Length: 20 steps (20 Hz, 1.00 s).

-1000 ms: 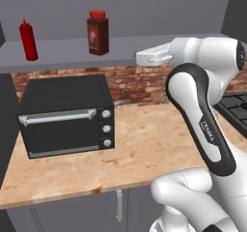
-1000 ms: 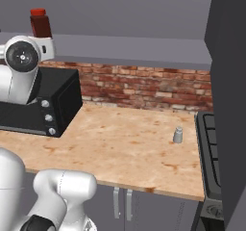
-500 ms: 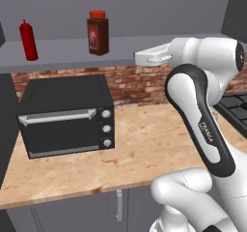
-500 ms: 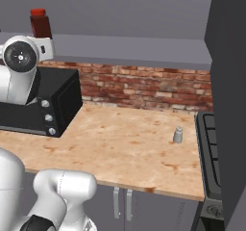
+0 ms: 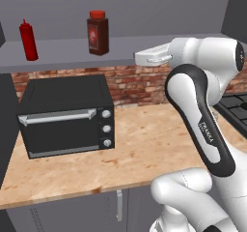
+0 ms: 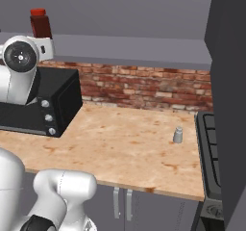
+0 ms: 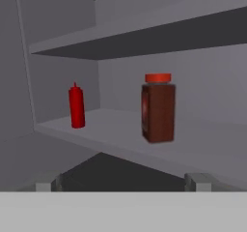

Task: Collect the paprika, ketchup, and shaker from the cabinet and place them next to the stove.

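The tool is wide open and empty, aimed at the cabinet shelf. The paprika stands upright ahead of it, slightly right; the ketchup stands farther left. The shaker rests on the tabletop beside the stove.

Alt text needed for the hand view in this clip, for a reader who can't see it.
A dark brown-red paprika jar with a red cap stands on a grey cabinet shelf, with a slim red ketchup bottle further left near the side panel. The open end effector faces them from in front of the shelf, holding nothing.
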{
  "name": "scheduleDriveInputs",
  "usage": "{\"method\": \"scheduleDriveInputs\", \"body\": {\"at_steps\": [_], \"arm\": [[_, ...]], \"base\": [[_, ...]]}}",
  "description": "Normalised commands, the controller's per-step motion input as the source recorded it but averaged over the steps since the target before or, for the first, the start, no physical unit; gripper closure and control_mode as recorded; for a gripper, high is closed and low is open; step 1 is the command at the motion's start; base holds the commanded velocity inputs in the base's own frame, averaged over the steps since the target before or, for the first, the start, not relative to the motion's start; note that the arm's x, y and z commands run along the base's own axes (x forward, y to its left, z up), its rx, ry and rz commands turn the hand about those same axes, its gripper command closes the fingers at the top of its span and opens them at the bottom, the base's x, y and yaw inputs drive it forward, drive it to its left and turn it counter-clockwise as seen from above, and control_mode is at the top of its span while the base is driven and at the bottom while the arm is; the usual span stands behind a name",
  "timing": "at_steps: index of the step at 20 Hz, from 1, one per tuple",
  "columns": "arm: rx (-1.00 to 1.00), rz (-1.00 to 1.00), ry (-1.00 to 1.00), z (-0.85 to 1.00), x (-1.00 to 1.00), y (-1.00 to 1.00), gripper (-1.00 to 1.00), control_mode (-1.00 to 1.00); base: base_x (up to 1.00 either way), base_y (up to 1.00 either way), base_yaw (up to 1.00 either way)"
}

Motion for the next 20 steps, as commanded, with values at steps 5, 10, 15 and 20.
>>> {"method": "scheduleDriveInputs", "body": {"at_steps": [5,10,15,20], "arm": [[0.0,-0.04,0.0,0.0,0.08,0.0,-1.0,-1.0],[0.0,-0.07,0.0,0.0,0.3,0.0,-1.0,-1.0],[0.0,-0.04,0.0,0.01,0.34,0.0,-1.0,-1.0],[0.0,-0.02,0.03,0.02,0.47,0.0,-1.0,-1.0]], "base": [[0.0,0.0,0.0],[0.0,0.0,0.0],[0.0,0.0,0.0],[0.0,0.0,0.0]]}}
